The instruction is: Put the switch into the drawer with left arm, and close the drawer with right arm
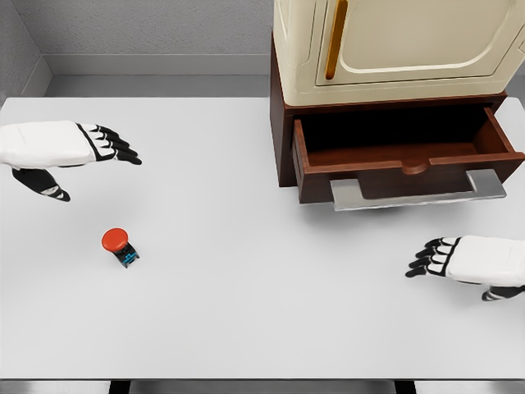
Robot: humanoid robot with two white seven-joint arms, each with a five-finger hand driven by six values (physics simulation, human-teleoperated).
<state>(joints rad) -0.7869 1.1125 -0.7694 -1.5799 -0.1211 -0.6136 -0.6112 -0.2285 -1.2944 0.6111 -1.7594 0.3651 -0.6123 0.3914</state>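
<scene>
Now my left hand (78, 148) hovers open above the white bench (246, 328), fingers stretched flat toward the middle, thumb hanging below, holding nothing. The switch (120, 245) lies on the bench below and a little to the right of that hand in the head view, that is, nearer to me, apart from it and untouched. Its red button cap points up-left, its small dark-blue body down-right, so its long axis runs on that diagonal. My left hand is clearly the nearer one; my right hand (459, 263), also open and empty, waits well apart at the far right, just in front of the drawer (394, 152), which stands pulled open under the cream cabinet (410, 41).
</scene>
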